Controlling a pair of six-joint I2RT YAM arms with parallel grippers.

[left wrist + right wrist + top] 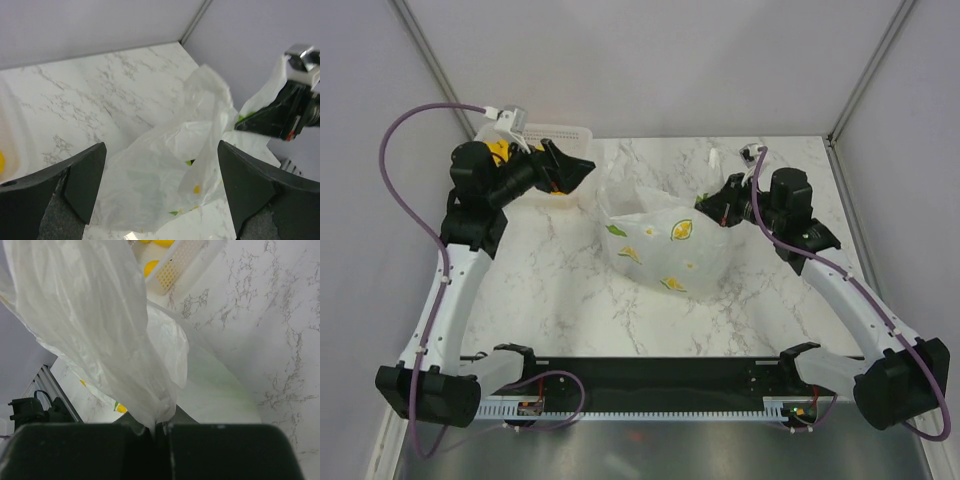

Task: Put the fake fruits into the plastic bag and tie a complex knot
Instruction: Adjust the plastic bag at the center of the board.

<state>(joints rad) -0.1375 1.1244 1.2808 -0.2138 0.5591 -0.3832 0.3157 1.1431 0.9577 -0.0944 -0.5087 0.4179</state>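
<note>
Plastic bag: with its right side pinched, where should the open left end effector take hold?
Probably the plastic bag's loose left flap, approached from the left: it rises free at the rim, thin enough to pinch, opposite the right end effector's grip.

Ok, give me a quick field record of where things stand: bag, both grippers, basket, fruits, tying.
plastic bag: standing mid table, top not closed
left gripper: jaws wide open, holding nothing, beside the basket, facing the bag
right gripper: jaws shut on a gathered strip of the bag's top
fruits: yellow ones in the basket; bag contents cannot be told
tied: no, as far as visible
</note>
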